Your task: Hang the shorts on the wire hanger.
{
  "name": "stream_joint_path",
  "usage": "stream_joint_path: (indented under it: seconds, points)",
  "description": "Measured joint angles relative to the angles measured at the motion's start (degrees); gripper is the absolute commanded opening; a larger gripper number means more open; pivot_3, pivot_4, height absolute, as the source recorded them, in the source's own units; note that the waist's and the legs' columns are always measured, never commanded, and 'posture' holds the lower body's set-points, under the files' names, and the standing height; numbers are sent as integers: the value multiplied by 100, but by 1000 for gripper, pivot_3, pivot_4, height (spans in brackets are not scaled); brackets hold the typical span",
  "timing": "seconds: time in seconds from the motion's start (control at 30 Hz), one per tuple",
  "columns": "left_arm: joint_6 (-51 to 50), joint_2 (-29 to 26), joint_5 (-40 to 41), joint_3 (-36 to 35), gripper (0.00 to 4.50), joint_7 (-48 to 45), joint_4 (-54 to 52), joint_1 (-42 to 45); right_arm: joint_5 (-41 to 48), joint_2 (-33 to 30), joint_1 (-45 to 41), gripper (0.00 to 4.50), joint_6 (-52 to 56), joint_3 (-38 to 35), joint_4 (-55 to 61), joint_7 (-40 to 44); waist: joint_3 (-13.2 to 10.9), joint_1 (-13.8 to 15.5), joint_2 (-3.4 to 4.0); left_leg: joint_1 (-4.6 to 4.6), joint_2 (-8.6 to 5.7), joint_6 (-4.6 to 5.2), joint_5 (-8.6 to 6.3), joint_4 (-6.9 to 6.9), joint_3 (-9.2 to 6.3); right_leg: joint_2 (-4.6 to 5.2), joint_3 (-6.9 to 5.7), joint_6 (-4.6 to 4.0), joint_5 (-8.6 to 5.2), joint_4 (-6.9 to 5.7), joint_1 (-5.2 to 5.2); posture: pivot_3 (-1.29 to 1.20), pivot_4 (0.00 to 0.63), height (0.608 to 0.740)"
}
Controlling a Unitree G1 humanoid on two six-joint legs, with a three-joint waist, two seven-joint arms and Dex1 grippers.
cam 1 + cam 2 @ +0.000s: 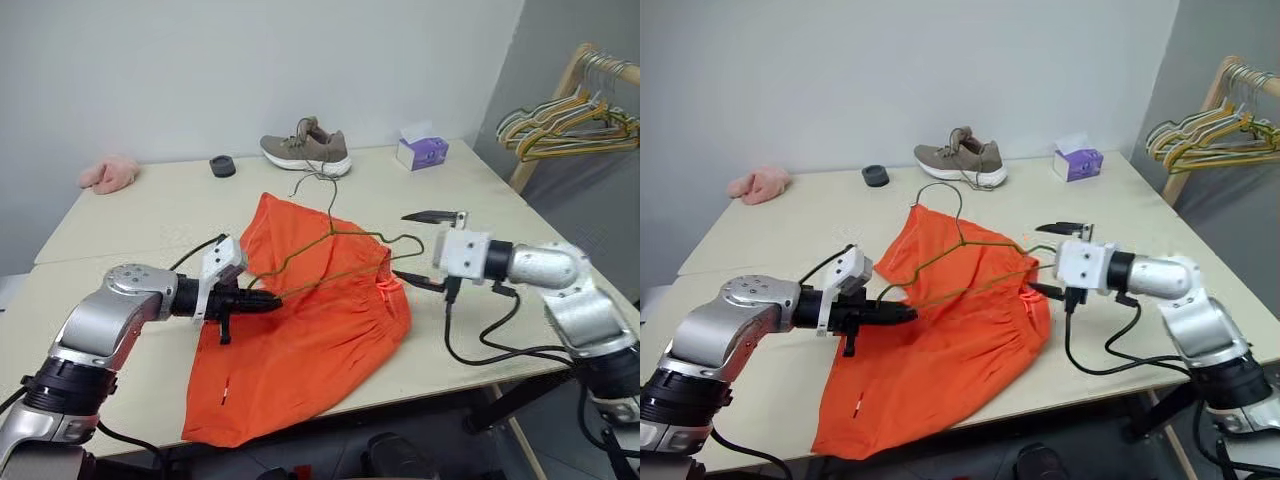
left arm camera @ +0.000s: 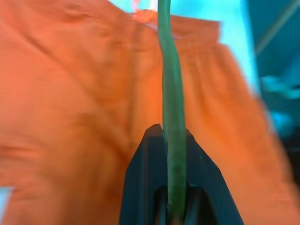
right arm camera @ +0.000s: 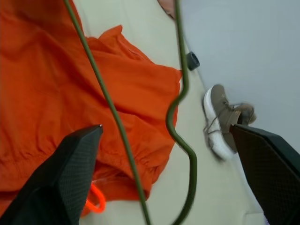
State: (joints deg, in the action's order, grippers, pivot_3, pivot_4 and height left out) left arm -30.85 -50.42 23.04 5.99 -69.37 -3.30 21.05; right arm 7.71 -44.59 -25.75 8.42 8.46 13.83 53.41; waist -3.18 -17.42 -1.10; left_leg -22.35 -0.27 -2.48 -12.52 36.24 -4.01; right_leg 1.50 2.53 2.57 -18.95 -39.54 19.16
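Orange shorts (image 1: 300, 330) spread on the surface (image 1: 150, 215), wire hanger (image 1: 340, 262) held in the air above them.
Left end effector (image 1: 268, 299) clamped on the hanger's wire at the shorts' left side. Right end effector (image 1: 425, 250) spread wide at their right edge, gripping nothing; hanger's hook points toward the shoe (image 1: 306, 147) beyond the shorts.

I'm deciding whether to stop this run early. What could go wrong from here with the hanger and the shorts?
1. The left gripper pinches the wire hanger at one corner alone, while the right gripper stands open beside the other end; the thin wire may swing or twist.
2. The orange shorts hang partly over the table's near edge, so tugging could drag them off.
3. The hanger is held in the air above the shorts, not threaded through them.
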Motion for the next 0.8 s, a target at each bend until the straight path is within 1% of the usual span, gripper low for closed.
stream_joint_path:
  seconds: [0.1, 0.2, 0.27, 0.33, 0.43, 0.5, 0.6, 0.7, 0.8]
  points:
    - [620, -22, -393, 140, 0, -133, 49, 41, 477, -221, 81, 4491, 1019, -121, 399, 201, 0, -28, 1, 1, 2, 0, 0, 0, 2, 0, 2, 8, -5, 0, 2, -329, 0, 740]
    - [950, -66, -601, 186, 0, -248, 57, 45, 702, -422, 142, 4491, 1765, -119, 521, 322, 0, -31, 2, 0, 3, 0, 0, -2, 2, 0, 2, 13, -8, 1, 5, -329, 0, 740]
    - [1096, -115, -707, 188, 0, -302, 57, 47, 709, -562, 149, 4491, 2054, -80, 542, 427, 0, -28, 2, -1, 2, 0, 0, -2, 3, 0, 2, 22, -13, 2, 5, -329, 0, 740]
    - [1219, -120, -799, 191, 0, -367, 57, 59, 666, -683, 131, 4491, 2200, 83, 581, 546, 0, -28, 2, -2, 2, 0, -1, -3, 4, 0, 3, 23, -14, 5, 6, -329, 0, 740]
    - [1291, -120, -863, 216, 0, -399, 52, 60, 473, -689, 85, 4491, 2218, 445, 585, 654, -1, -34, 2, -2, 3, 0, -1, -3, 6, 0, 4, 25, -15, 4, 8, -326, 0, 740]
    - [1338, -119, -904, 236, 0, -410, 34, 60, 321, -625, -72, 4491, 2219, 698, 474, 675, -1, -39, 3, -3, 3, 0, -1, -3, 7, 0, 5, 25, -15, 4, 9, -327, 0, 740]
    - [1387, -117, -969, 287, 0, -461, -33, 57, -42, -379, -536, 4491, 2219, 1195, 97, 770, -1, -60, 3, -3, 3, 1, 0, -3, 7, 0, 5, 25, -15, 4, 10, -324, 0, 740]
    - [1420, -118, -1030, 291, 0, -507, -73, 55, -233, -220, -748, 3876, 2257, 1546, -149, 918, -1, -51, 3, -6, 3, 0, -1, -3, 4, 0, 3, 25, -15, 4, 12, -320, 0, 740]
    - [1490, -122, -1079, 292, 0, -519, -72, 43, -380, -150, -911, 2880, 2357, 1777, -303, 1088, -1, -35, 3, -11, 2, 0, -1, -4, 3, 2, -1, 24, -14, 5, 14, -320, 0, 740]
